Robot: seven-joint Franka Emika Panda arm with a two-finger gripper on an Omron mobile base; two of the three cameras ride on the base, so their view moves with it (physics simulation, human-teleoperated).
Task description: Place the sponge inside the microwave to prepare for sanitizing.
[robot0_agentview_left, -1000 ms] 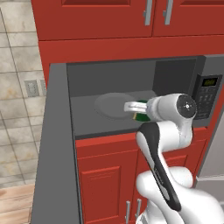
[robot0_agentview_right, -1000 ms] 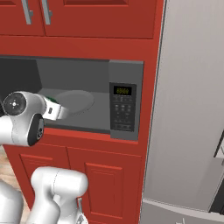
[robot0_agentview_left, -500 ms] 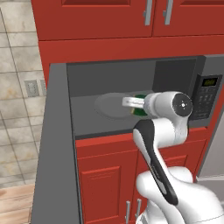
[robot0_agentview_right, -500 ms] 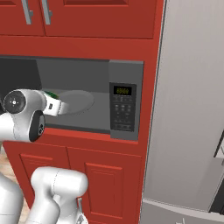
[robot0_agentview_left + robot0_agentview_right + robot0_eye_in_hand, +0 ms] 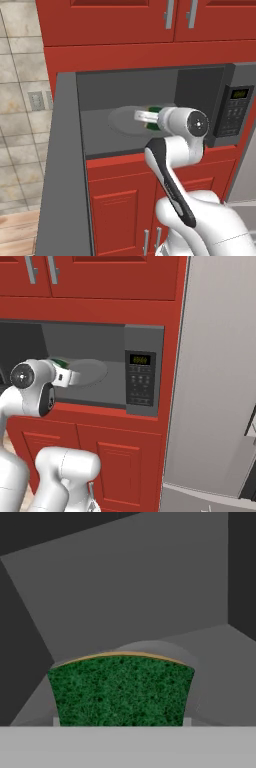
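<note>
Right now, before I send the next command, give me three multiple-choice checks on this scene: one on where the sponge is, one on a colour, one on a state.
1. Where is the sponge?
A. On the floor
B. In the gripper, over the turntable inside the microwave
C. On top of the upper cabinets

2. What colour is the keypad display?
A. Green
B. Red
C. Blue

3. What is the state of the microwave door?
A. Shut
B. Open
C. Removed and lying on the floor

Answers:
1 B: the sponge sits between the fingers of the gripper, above the turntable within the microwave.
2 A: the keypad display glows green.
3 B: the door stands swung out at the left and the cavity is exposed.
</note>
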